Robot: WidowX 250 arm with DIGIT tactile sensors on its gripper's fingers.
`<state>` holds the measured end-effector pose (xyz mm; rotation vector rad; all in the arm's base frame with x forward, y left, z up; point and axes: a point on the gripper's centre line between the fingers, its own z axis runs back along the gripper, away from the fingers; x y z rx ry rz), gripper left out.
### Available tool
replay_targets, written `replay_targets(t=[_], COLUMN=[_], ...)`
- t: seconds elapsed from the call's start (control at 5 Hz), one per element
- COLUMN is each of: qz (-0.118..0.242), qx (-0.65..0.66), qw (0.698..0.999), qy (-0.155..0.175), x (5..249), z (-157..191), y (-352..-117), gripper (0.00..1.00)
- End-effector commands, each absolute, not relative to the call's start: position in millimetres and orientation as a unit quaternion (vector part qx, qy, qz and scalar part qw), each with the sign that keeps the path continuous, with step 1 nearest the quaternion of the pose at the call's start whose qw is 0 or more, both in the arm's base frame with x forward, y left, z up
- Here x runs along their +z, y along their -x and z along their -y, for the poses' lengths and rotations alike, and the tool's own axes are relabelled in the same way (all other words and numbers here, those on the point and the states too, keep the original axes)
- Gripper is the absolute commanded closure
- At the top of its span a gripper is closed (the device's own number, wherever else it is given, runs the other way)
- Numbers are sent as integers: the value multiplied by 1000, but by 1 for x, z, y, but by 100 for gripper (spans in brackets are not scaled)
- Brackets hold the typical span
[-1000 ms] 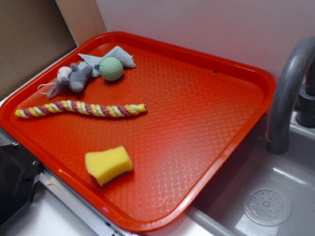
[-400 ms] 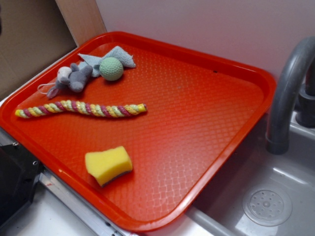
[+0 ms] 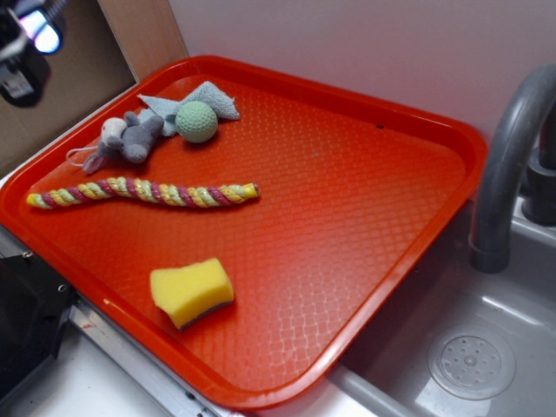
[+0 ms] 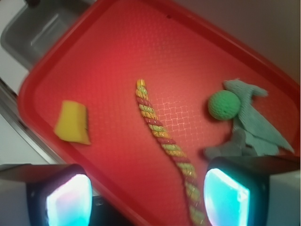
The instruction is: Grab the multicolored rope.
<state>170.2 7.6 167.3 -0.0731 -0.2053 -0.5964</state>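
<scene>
The multicolored rope lies flat on the red tray, toward its left side, stretched out lengthwise and slightly wavy, with yellow, maroon-pink and pale green strands twisted together. Nothing touches it. In the wrist view the rope runs from the tray's middle down toward the end effector's right finger, its lower end passing just beside that finger.

The end effector is held above the tray with its two fingers set wide apart and nothing between them; in the exterior view only a blurred part of it shows at the upper left corner, well apart from the rope.

Beyond the rope, near the tray's far left corner, sit a grey plush mouse, a green ball and a pale blue-grey cloth under the ball. A yellow sponge rests nearer the tray's front edge, apart from the rope. To the tray's right are a grey sink and a curved grey faucet.
</scene>
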Motion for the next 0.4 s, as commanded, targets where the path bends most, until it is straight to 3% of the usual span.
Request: replay_targets(t=[0.0, 0.2], qz=[97, 93], qx=[-345, -370], qw=[933, 924], qy=[-35, -30], x=[127, 109], z=[-10, -4], y=[-196, -203], gripper=[0, 0])
